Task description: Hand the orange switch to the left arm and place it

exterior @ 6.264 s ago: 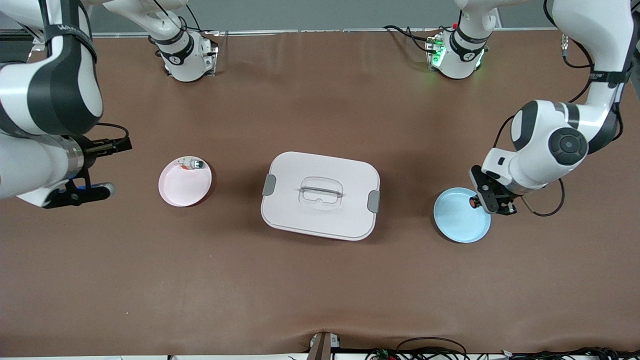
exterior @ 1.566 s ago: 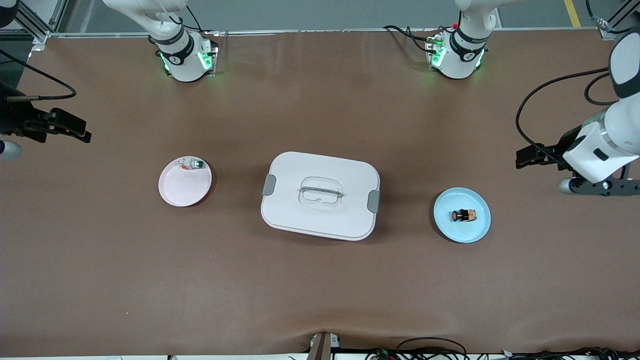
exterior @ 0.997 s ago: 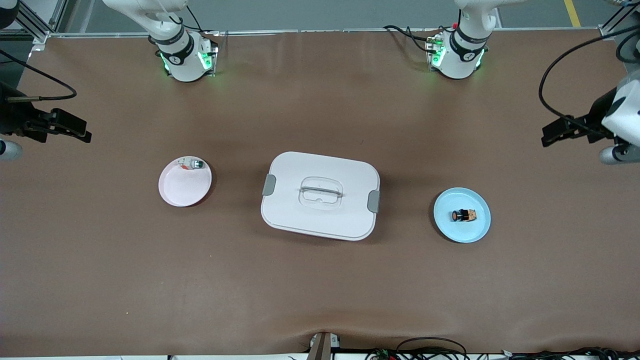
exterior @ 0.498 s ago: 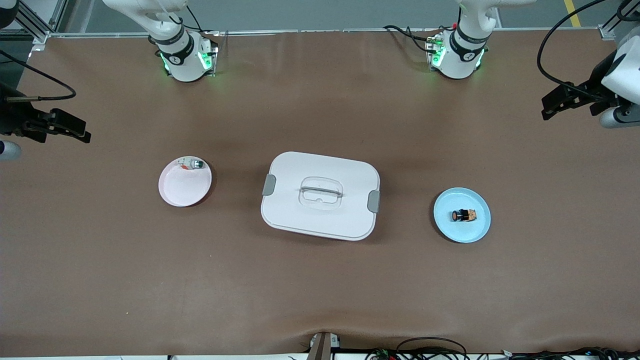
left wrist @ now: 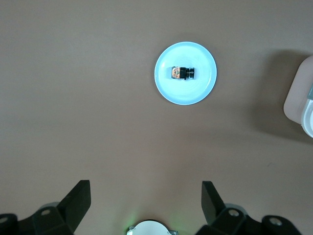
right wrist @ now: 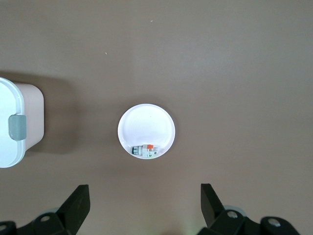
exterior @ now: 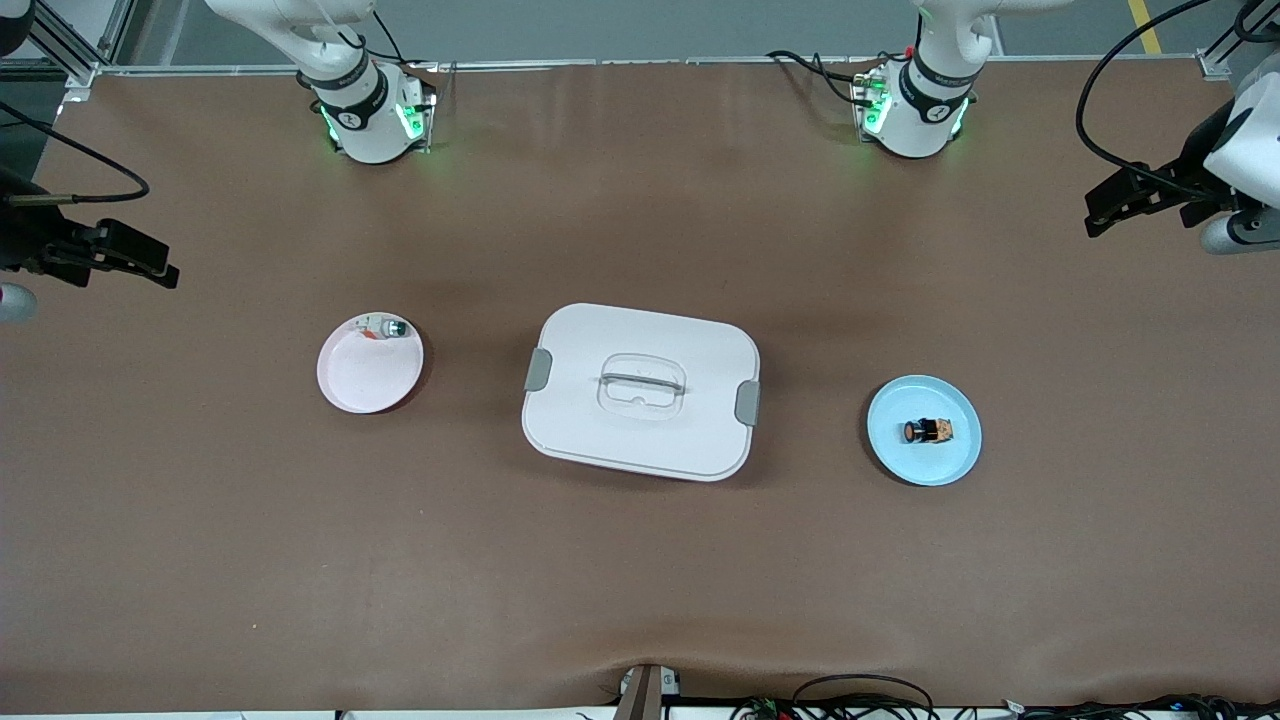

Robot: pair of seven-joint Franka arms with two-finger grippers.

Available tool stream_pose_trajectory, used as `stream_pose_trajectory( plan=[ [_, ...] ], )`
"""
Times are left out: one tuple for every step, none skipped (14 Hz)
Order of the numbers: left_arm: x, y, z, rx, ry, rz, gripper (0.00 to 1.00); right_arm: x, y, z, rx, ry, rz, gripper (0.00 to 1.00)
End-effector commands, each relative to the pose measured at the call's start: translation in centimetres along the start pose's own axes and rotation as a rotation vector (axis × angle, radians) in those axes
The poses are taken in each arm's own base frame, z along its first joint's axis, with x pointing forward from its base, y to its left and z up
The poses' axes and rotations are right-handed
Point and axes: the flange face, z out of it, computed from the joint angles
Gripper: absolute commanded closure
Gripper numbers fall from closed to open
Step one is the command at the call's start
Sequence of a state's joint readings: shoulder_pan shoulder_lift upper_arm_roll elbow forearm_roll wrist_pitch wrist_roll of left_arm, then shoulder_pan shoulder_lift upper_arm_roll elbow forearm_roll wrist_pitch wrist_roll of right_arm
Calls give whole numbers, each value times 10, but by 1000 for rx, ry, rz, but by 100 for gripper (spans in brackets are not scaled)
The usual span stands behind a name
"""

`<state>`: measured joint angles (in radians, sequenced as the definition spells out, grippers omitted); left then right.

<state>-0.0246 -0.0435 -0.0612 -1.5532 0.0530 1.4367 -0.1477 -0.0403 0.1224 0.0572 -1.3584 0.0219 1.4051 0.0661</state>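
The orange switch lies on its side on a blue plate [exterior: 952, 462] toward the left arm's end of the table; the left wrist view shows the same switch [left wrist: 183, 73]. The white box [exterior: 640, 390] stands mid-table between the two plates. My left gripper [left wrist: 146, 192] hangs open and empty high over the table at the left arm's end, well clear of the plate. My right gripper [right wrist: 145, 193] is also open and empty, high over the right arm's end.
A pink plate [exterior: 365, 375] toward the right arm's end holds a small silver-and-green part [exterior: 385, 326]. The same pink plate [right wrist: 146, 125] appears in the right wrist view. A box corner [left wrist: 299, 100] shows in the left wrist view. Both arm bases stand along the table's robot side.
The left arm let the switch go on the blue plate, rose away to the table's end, and in the last half second barely shifted. The right arm has risen a little and turned.
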Motion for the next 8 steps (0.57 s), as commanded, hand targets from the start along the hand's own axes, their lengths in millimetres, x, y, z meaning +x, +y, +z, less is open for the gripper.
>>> stream_pose_trajectory(
  plan=[
    [-5, -1, -6, -25, 23, -5, 0, -7, 8, -3, 20, 14, 23, 0],
    [-5, -2, -6, -44, 26, -7, 0, -7, 8, -3, 20, 14, 21, 0],
    [-3, -4, -6, -59, 38, -14, 0, -7, 9, -3, 20, 14, 23, 0],
    [-2, -11, -6, -81, 38, -30, 0, -7, 9, -2, 19, 11, 23, 0],
    [-2, -11, -6, -110, 34, -33, 0, -7, 9, -3, 20, 12, 23, 0],
    [-2, -10, -7, -112, 35, -28, 0, -7, 8, -3, 20, 12, 21, 0],
    [-1, -9, -6, -105, 34, -15, 0, -7, 8, -3, 20, 11, 21, 0],
    [1, -7, -3, -101, 27, -4, 0, -7, 8, -2, 20, 9, 21, 0]
  ],
)
